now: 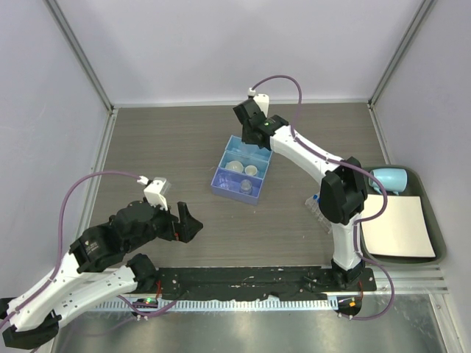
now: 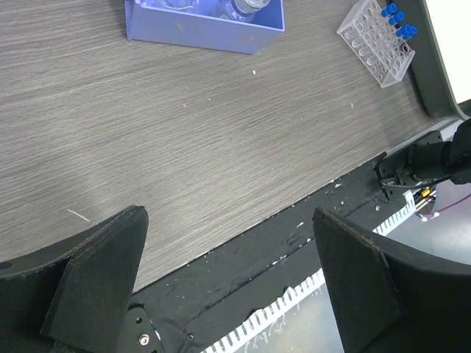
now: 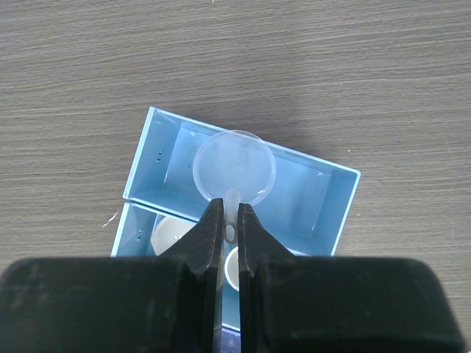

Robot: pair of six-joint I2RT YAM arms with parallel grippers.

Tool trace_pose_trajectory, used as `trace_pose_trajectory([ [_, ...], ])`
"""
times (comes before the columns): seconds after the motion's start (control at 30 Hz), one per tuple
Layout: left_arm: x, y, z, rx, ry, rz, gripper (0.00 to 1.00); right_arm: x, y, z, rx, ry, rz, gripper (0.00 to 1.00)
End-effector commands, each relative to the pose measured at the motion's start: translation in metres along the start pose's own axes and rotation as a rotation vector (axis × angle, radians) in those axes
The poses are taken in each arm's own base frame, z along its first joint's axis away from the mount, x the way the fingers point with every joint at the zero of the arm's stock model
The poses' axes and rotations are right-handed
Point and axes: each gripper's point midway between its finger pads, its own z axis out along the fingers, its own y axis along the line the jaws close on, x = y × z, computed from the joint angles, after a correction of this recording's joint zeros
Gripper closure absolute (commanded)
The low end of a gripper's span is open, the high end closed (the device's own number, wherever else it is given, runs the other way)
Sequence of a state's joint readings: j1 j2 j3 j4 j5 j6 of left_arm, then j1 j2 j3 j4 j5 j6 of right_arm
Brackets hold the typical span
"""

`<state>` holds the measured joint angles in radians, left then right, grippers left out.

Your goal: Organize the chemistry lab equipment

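- The right pincer (image 3: 229, 211) pinches a funnel by its stem above the blue tray's (image 3: 316, 202) empty part, likely to drop it.
- The left pincer (image 2: 228, 239) sits wide, empty.

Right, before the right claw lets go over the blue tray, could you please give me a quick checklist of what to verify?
1. Right claw shut on the stem of the translucent round piece: ok.
2. Piece lined up over the far compartment of the blue tray: ok.
3. That compartment looks bare: ok.
4. Height of the piece above the compartment floor: cannot tell.
5. Left claw open and away from the tray: ok.
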<state>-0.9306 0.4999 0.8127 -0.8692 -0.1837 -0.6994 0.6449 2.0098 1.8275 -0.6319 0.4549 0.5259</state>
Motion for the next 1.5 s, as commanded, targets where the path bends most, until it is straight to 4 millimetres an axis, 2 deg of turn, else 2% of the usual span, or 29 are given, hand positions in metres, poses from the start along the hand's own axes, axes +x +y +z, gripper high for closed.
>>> trace_pose_trajectory([
  [0.0, -0.004, -0.001, 0.001, 0.001, -0.02, -0.002, 0.0, 0.001, 0.001, 0.012, 0.001, 0.004, 0.011, 0.99],
  [0.2, -0.004, -0.002, 0.001, 0.005, -0.021, 0.0, 0.0, 0.017, 0.002, 0.017, -0.016, 0.049, 0.002, 0.99],
  [0.5, -0.003, -0.002, 0.001, 0.007, -0.02, 0.0, 0.0, 0.02, 0.003, 0.014, -0.03, 0.054, -0.002, 0.99],
  [0.6, -0.003, -0.002, 0.001, 0.009, -0.022, 0.0, 0.0, 0.023, 0.003, 0.019, -0.021, 0.067, -0.011, 0.99],
  [0.63, -0.003, -0.002, 0.001, 0.01, -0.023, 0.0, 0.0, 0.029, 0.003, 0.024, -0.014, 0.084, -0.021, 0.98],
  [0.87, -0.003, -0.003, 0.0, 0.015, -0.024, 0.001, 0.0, 0.036, 0.003, 0.036, 0.01, 0.108, -0.031, 0.78],
  [1.03, -0.003, -0.003, 0.0, 0.018, -0.022, 0.003, 0.0, 0.031, 0.006, 0.035, 0.009, 0.098, -0.026, 0.66],
  [1.07, -0.002, -0.003, -0.001, 0.019, -0.022, 0.004, 0.0, 0.026, 0.006, 0.032, 0.01, 0.087, -0.017, 0.56],
  [1.1, -0.003, -0.003, -0.001, 0.018, -0.023, 0.004, 0.0, 0.023, 0.006, 0.03, 0.008, 0.078, -0.013, 0.52],
  [1.27, -0.003, -0.003, -0.001, 0.015, -0.023, 0.005, 0.0, 0.004, 0.003, 0.011, 0.002, 0.023, 0.01, 0.38],
  [1.3, -0.003, -0.003, -0.001, 0.015, -0.025, 0.004, 0.0, -0.006, 0.002, 0.001, 0.0, -0.008, 0.022, 0.35],
  [1.37, -0.003, -0.003, 0.0, 0.011, -0.023, 0.005, 0.0, -0.011, 0.0, -0.009, 0.014, -0.037, 0.023, 0.28],
  [1.4, -0.003, -0.003, 0.0, 0.011, -0.025, 0.003, 0.0, -0.023, -0.004, -0.022, 0.025, -0.076, 0.034, 0.25],
  [1.47, -0.003, -0.002, 0.001, 0.003, -0.022, 0.005, 0.0, -0.029, -0.007, -0.034, 0.039, -0.103, 0.04, 0.2],
])
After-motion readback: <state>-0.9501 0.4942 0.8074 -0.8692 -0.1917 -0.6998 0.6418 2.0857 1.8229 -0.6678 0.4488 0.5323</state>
